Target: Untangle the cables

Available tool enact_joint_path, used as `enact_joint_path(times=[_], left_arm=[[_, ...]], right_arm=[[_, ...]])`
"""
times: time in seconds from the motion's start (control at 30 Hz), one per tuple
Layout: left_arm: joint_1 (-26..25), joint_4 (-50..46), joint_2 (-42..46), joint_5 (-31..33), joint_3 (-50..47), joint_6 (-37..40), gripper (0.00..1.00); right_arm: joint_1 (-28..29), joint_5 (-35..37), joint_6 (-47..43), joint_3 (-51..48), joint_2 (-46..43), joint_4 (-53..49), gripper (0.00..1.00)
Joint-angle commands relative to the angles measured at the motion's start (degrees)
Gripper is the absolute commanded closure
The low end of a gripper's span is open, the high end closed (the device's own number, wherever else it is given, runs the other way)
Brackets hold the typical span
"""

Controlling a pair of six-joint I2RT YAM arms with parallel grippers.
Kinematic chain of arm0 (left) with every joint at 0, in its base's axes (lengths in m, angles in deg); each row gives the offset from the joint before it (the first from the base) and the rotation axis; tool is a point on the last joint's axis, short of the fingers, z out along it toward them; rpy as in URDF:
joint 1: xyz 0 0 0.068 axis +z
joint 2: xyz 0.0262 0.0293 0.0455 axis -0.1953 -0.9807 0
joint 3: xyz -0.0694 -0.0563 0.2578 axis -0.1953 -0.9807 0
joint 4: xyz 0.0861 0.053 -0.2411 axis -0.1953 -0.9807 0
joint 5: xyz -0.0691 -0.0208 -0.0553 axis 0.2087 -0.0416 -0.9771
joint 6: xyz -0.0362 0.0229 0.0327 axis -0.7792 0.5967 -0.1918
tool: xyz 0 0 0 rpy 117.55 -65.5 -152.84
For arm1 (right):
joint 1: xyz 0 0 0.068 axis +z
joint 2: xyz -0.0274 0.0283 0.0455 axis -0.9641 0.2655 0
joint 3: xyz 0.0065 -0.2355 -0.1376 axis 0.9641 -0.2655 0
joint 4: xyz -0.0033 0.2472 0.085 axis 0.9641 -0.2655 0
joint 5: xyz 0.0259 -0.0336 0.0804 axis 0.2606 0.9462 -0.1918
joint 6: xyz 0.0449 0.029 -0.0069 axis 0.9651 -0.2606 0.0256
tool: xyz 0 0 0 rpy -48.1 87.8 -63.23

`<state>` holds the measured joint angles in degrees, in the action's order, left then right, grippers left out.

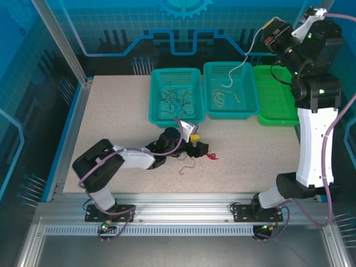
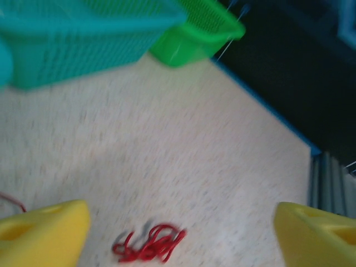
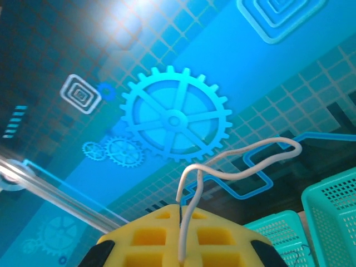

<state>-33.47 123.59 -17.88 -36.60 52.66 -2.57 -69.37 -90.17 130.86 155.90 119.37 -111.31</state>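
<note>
A small red cable bundle [image 2: 149, 245] lies loose on the speckled table, low between the wide-open yellow fingers [image 2: 47, 233] of my left gripper [image 2: 181, 216]; nothing is held. From above, the left gripper [image 1: 197, 143] sits low over the table, with the red cable [image 1: 211, 156] just to its right and a thin dark-red wire [image 1: 187, 164] just in front. My right gripper [image 1: 265, 32] is raised high at the back right, shut on a whitish cable [image 3: 245, 161]. That cable [image 1: 245, 61] hangs down into the middle teal basket [image 1: 210, 111].
The left teal basket [image 1: 153, 119] holds several dark wires [image 1: 175, 99]. A green tray [image 1: 275, 111] stands at the right of the row. All three line the table's far edge. A blue wall panel stands behind.
</note>
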Motion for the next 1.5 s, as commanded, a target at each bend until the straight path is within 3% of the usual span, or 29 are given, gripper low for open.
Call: enact_joint_path(times=[0.0, 0.37, 0.6, 0.67, 0.83, 0.9, 1.0, 1.13, 1.3, 1.47], left_arm=[[0.6, -4.7, 6.4, 2.0, 2.4, 3.7, 0.03], [4.0, -15.5, 18.8, 1.8, 2.4, 6.7, 0.01], [8.3, -23.7, 26.7, 1.7, 0.5, 7.3, 0.01], [10.2, -26.2, 28.8, 1.5, 0.1, 7.7, 0.01], [15.2, -31.3, 31.8, -1.4, 0.6, 9.7, 0.01], [16.9, -32.5, 32.1, -2.4, 1.2, 10.1, 0.01], [19.0, -34.0, 31.9, -4.7, 2.7, 10.2, 0.01], [19.3, -36.2, 31.6, -4.4, 4.9, 13.6, 0.01], [19.6, -36.8, 31.3, -4.8, 6.4, 14.0, 0.01], [19.9, -37.5, 31.4, -5.4, 6.9, 14.0, 0.01]], right_arm=[[1.6, 3.9, 1.2, 1.9, 2.9, -0.3, 1.0], [15.8, 22.3, -18.7, 2.5, 12.0, -0.9, 1.0], [22.5, 36.8, -36.5, 5.5, 19.5, 6.0, 1.0], [24.6, 43.3, -44.2, 9.7, 24.3, 8.3, 1.0], [25.6, 60.7, -58.4, 31.1, 41.8, 9.6, 1.0], [26.2, 62.8, -69.2, 33.1, 46.8, 16.0, 1.0], [28.3, 63.5, -93.4, 28.3, 50.5, 36.7, 1.0], [30.1, 64.0, -110.9, 26.0, 54.2, 47.5, 1.0], [31.5, 64.1, -106.0, 19.3, 51.5, 44.0, 1.0], [31.2, 64.0, -99.2, -5.4, 40.5, 46.2, 1.0]])
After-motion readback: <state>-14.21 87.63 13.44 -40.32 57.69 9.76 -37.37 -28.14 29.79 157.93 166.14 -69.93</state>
